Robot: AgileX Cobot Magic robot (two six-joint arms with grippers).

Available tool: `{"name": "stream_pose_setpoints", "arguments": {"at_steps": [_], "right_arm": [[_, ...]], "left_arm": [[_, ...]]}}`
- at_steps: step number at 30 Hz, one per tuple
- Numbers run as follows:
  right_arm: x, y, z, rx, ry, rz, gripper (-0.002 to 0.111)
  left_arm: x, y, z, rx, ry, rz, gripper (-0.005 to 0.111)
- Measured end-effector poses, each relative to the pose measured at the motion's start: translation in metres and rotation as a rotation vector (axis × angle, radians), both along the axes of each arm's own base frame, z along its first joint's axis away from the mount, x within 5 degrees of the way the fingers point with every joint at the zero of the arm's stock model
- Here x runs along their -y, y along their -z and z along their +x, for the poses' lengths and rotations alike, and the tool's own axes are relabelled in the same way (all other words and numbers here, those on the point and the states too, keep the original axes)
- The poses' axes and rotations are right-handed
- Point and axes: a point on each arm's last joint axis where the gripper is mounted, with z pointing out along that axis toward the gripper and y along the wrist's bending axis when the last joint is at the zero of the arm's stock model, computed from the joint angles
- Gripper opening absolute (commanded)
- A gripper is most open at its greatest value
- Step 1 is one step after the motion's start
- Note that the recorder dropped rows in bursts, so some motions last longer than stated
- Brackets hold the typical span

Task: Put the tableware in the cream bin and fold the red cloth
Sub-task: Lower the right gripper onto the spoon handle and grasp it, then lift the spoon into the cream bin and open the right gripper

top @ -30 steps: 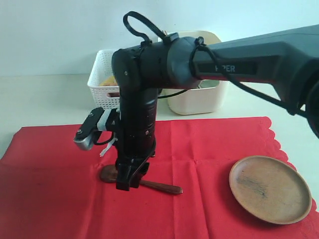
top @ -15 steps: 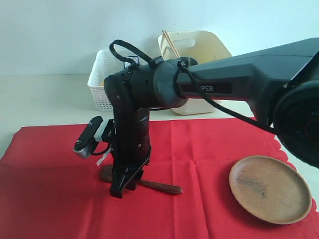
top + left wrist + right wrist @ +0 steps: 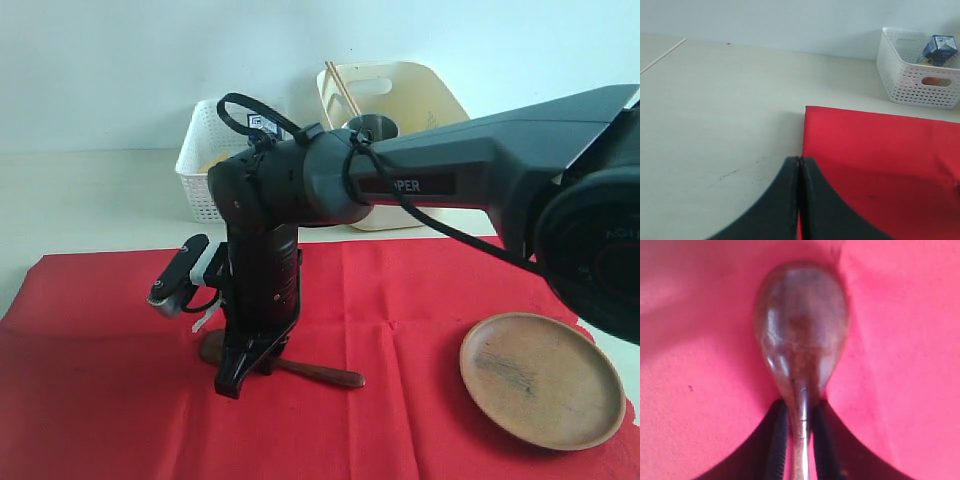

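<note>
Spoon (image 3: 800, 340) is lying flat on the cloth (image 3: 100, 400), left of the middle in my exterior view, with its bowl end pointing left and its handle running right. I am watching my right gripper (image 3: 800, 412) standing upright over it. The jaws are drawn narrow and are pinching the thin neck just behind the bowl from both sides, touching the wood. The spoon is resting on the fabric. Towards the front right, the plate (image 3: 542, 378) is sitting on the cloth near the scalloped edge, well apart from the spoon. My left gripper (image 3: 799, 167) is hanging with its jaws pressed fully together, holding nothing, over the cloth's edge where red is meeting bare table (image 3: 715, 125). Farther back, off the cloth, the basket (image 3: 200, 170) is sitting with a carton (image 3: 940, 49) inside. Just beside it on the right, the bin (image 3: 440, 100) is holding chopsticks (image 3: 340, 88) leaning on its rim, and a steel cup (image 3: 370, 127).
</note>
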Motion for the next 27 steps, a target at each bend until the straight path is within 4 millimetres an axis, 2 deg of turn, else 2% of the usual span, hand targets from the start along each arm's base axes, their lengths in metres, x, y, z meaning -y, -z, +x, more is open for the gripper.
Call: {"name": "stream_pose_setpoints", "arguments": {"at_steps": [3, 6, 9, 13, 14, 15, 16, 17, 18, 19, 20, 23, 24, 27], "right_arm": [[0.000, -0.005, 0.000, 0.010, 0.009, 0.006, 0.000], [0.001, -0.025, 0.000, 0.040, 0.015, 0.036, 0.000], [0.002, -0.060, -0.001, 0.100, 0.017, 0.102, 0.000], [0.009, -0.118, -0.003, 0.216, 0.021, 0.225, 0.000], [0.018, -0.143, 0.000, 0.272, 0.036, 0.281, 0.000], [0.024, -0.156, 0.002, 0.304, 0.044, 0.308, 0.000], [0.038, -0.178, 0.008, 0.361, 0.067, 0.354, 0.000], [0.047, -0.188, 0.012, 0.391, 0.086, 0.376, 0.000], [0.065, -0.206, 0.022, 0.445, 0.132, 0.424, 0.000], [0.075, -0.213, 0.027, 0.464, 0.157, 0.450, 0.000], [0.096, -0.222, 0.041, 0.489, 0.203, 0.495, 0.000], [0.135, -0.232, 0.070, 0.523, 0.296, 0.638, 0.000], [0.154, -0.232, 0.086, 0.550, 0.360, 0.703, 0.000], [0.184, -0.222, 0.121, 0.627, 0.509, 0.825, 0.000]], "left_arm": [[0.000, 0.000, 0.000, 0.000, 0.000, 0.000, 0.001], [0.000, 0.000, 0.000, 0.000, 0.000, 0.000, 0.001], [0.000, 0.000, 0.000, 0.000, 0.000, 0.000, 0.001], [0.000, 0.000, 0.000, 0.000, 0.000, 0.000, 0.001], [0.000, 0.000, 0.000, 0.000, 0.000, 0.000, 0.001], [0.000, 0.000, 0.000, 0.000, 0.000, 0.000, 0.001], [0.000, 0.000, 0.000, 0.000, 0.000, 0.000, 0.001], [0.000, 0.000, 0.000, 0.000, 0.000, 0.000, 0.001], [0.000, 0.000, 0.000, 0.000, 0.000, 0.000, 0.001], [0.000, 0.000, 0.000, 0.000, 0.000, 0.000, 0.001], [0.000, 0.000, 0.000, 0.000, 0.000, 0.000, 0.001], [0.000, 0.000, 0.000, 0.000, 0.000, 0.000, 0.001], [0.000, 0.000, 0.000, 0.000, 0.000, 0.000, 0.001], [0.000, 0.000, 0.000, 0.000, 0.000, 0.000, 0.001]]}}
